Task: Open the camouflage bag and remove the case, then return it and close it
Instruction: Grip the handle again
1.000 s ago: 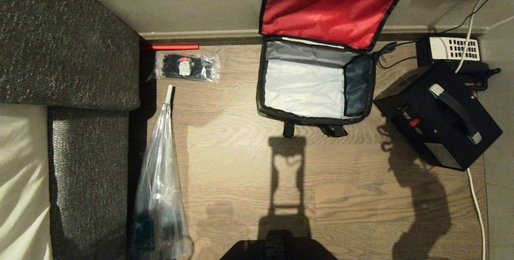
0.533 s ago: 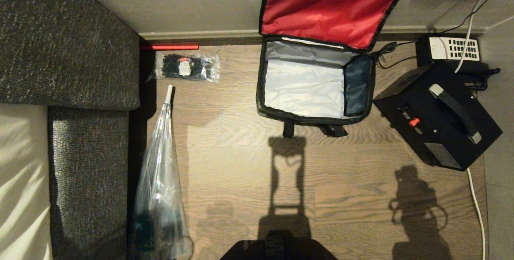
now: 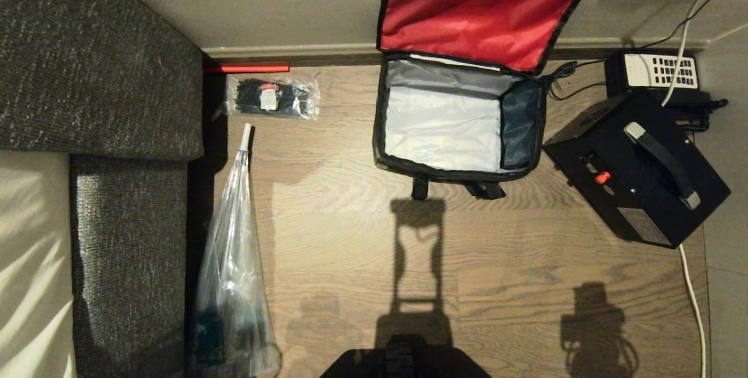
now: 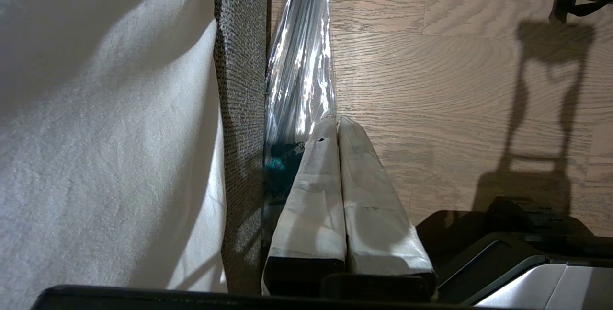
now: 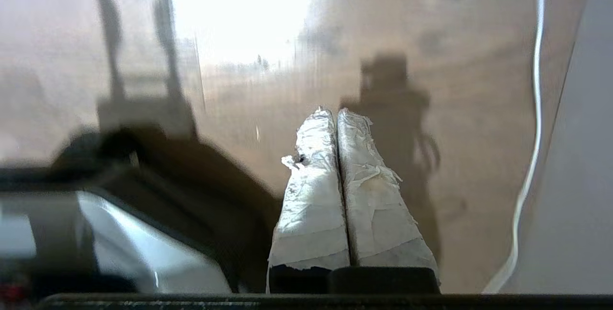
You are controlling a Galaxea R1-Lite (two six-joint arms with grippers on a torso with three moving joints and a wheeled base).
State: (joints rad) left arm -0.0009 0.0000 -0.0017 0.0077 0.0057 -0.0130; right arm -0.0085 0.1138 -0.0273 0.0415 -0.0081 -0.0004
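Note:
The camouflage bag [image 3: 378, 132] stands open on the wood floor by the far wall, its red-lined lid [image 3: 479, 10] leaning back and its pale inside empty. Just right of it the black case [image 3: 637, 167] lies on the floor, handle up, with a small red button [image 3: 602, 177] on its near-left edge. Neither gripper shows in the head view. In the left wrist view my left gripper [image 4: 337, 120] hangs shut and empty beside the sofa. In the right wrist view my right gripper [image 5: 335, 111] hangs shut and empty over bare floor near my base.
A black telephone [image 3: 660, 71] sits behind the case by the wall, and a white cable [image 3: 692, 296] runs along the right. A packet of cable ties [image 3: 272, 97] and a long clear plastic sleeve [image 3: 234, 267] lie beside the grey sofa [image 3: 99, 74] on the left.
The right arm's shadow slid from beside the case down toward the near edge of the floor. The bag and the case have not moved.

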